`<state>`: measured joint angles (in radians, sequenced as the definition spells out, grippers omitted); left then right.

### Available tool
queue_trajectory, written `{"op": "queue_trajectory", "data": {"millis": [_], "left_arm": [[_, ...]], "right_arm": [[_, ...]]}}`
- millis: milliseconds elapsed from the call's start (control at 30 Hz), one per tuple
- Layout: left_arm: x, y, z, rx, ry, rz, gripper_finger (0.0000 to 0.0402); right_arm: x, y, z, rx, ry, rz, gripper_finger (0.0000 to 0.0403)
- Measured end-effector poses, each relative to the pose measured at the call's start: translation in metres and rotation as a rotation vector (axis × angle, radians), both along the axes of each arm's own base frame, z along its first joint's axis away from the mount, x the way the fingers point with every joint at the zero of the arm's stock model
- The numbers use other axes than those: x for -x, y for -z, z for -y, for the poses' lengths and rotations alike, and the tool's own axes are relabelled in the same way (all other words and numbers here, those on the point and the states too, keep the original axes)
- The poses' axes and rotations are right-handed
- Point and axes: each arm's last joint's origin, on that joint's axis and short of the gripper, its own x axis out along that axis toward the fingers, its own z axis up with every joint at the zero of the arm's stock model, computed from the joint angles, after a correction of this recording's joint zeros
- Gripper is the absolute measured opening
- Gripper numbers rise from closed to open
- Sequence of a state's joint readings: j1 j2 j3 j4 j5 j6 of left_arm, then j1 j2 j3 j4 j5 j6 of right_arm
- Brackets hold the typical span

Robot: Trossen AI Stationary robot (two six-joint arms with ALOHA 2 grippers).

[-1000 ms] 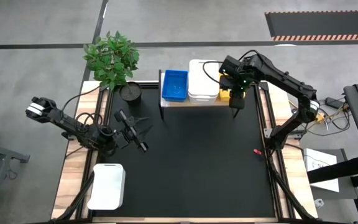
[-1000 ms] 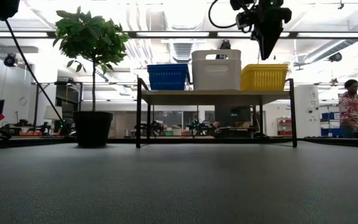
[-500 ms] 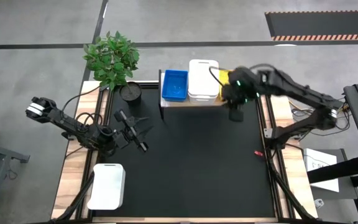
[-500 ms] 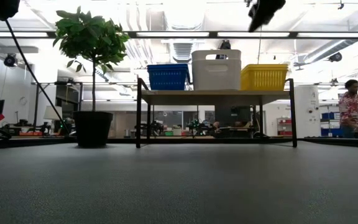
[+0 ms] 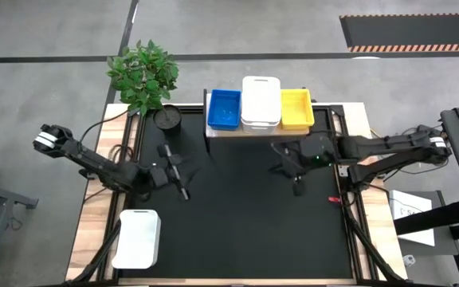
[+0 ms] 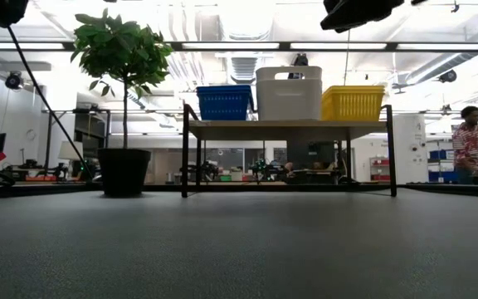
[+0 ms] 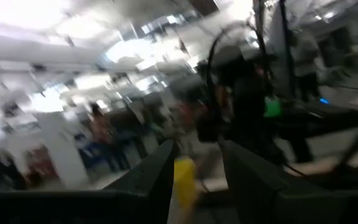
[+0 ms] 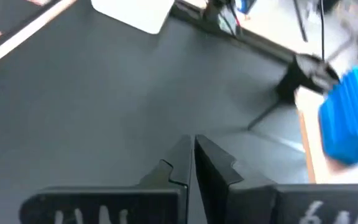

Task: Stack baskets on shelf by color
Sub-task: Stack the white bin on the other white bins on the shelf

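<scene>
Plastic, thin-walled and perforated, is what the baskets are made of, so each is judged light, fairly stiff at the rim and a little springy along the long sides. Three stacks are seen side by side on the shelf [image 5: 245, 131]: blue baskets [image 5: 224, 108] at one end, white baskets [image 5: 260, 102] in the middle and standing tallest, yellow baskets [image 5: 296, 108] at the other end. How many lie in each stack cannot be counted from these views.

A hold is best taken on a short end wall or the rim, with one finger inside and one outside; the smooth plastic is likely somewhat slippery, and nested baskets may stick and lift together. A slot in the white stack's wall [image 6: 287, 75] could also serve as a grip.

The right gripper [image 5: 287, 159] is held over the black table [image 5: 245, 231], in front of the shelf and apart from it, its fingers pressed together with nothing between them. The left gripper [image 5: 180, 171] is held over the table's left side, near the plant pot [image 5: 167, 119]; its fingers appear spread and empty, though the wrist view is blurred.
</scene>
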<state>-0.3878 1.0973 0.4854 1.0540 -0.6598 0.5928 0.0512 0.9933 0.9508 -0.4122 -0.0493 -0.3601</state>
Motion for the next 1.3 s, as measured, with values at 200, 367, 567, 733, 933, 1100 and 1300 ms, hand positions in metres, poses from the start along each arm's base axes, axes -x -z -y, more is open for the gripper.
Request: {"op": "queue_trajectory", "data": {"millis": [200,367,567,733,933,1100,1300], "left_arm": [[-0.007,0.024,0.006,0.310,0.170,-0.132,0.0122],[-0.009,0.031,0.023,0.598,0.318,-0.292,0.0122],[-0.001,0.025,0.047,1.014,0.131,-0.705,0.0117],[-0.001,0.019,0.071,1.481,-0.218,-1.141,0.0083],[-0.005,0.021,0.119,1.540,-0.301,-1.773,0.0047],[0.000,0.012,0.147,1.383,-0.131,-1.876,0.0042],[0.038,0.011,0.189,1.239,0.034,-1.973,0.0050]], "right_arm": [[-0.004,0.023,-0.008,0.066,-0.076,0.113,0.0009],[-0.004,0.028,-0.008,0.110,-0.099,0.135,0.0009],[0.002,0.024,-0.007,0.105,-0.097,0.135,0.0009],[0.004,0.024,-0.007,0.101,-0.094,0.131,0.0009],[0.005,0.026,-0.007,0.090,-0.089,0.101,0.0009],[0.005,0.028,-0.007,0.080,-0.084,0.094,0.0009],[0.006,0.029,-0.007,0.059,-0.085,0.080,0.0009]]}}
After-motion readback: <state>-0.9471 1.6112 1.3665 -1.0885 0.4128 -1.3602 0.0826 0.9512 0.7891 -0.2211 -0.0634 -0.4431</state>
